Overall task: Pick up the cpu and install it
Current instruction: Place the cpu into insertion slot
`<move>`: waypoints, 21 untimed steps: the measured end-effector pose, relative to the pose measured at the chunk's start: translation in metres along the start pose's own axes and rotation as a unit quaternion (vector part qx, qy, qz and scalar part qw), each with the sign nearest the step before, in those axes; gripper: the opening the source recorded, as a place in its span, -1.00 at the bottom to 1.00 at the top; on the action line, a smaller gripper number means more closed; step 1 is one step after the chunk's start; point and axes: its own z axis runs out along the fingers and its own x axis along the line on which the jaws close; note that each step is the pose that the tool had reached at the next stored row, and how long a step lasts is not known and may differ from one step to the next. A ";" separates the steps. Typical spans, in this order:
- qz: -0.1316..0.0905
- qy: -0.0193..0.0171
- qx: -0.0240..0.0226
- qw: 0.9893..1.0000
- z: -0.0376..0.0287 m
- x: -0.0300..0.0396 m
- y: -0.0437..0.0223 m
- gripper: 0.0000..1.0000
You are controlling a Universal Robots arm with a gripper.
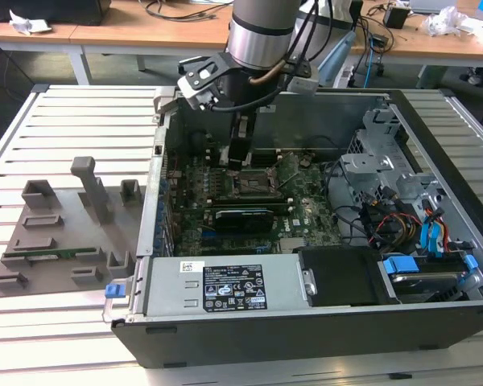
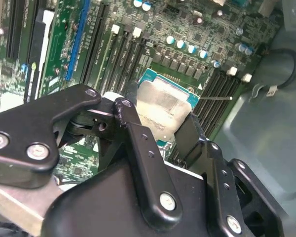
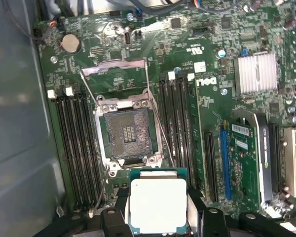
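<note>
Closest thing in both wrist views is the gripper (image 2: 157, 123) (image 3: 158, 215). Its two black fingers (image 2: 138, 143) are clamped on opposite edges of the cpu (image 2: 163, 106) (image 3: 158, 203), with the silver top plate facing the cameras and looking roughly level. So the chip is up in the air in the gripper's grasp, not seated in anything. Just past it in the first wrist view sits the socket (image 3: 128, 133), its load plate (image 3: 113, 71) flipped open and the contact field exposed. The cpu hangs just beside the socket's edge rather than over its middle. Black memory slots (image 3: 71, 143) run along both sides of the socket on the green motherboard (image 3: 153, 44). Pulling back to the exterior view, the arm reaches down into the open case (image 1: 306, 346), with the gripper (image 1: 240, 153) just above the socket (image 1: 249, 186). A power supply (image 1: 217, 288) sits at the front of the case, a grey tray (image 1: 64, 233) lies on the slatted table (image 1: 64, 112) at the exterior view's left, and wooden desks (image 1: 145, 32) run along the back
</note>
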 end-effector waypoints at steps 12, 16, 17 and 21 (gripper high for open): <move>-0.014 0.003 -0.046 0.999 0.0007 0.0000 -0.0005 0.09; -0.014 0.003 -0.046 0.999 0.0005 0.0000 -0.0005 0.09; -0.014 0.003 -0.046 0.999 0.0005 0.0000 -0.0005 0.09; -0.015 0.003 -0.046 0.999 0.0005 0.0000 -0.0005 0.09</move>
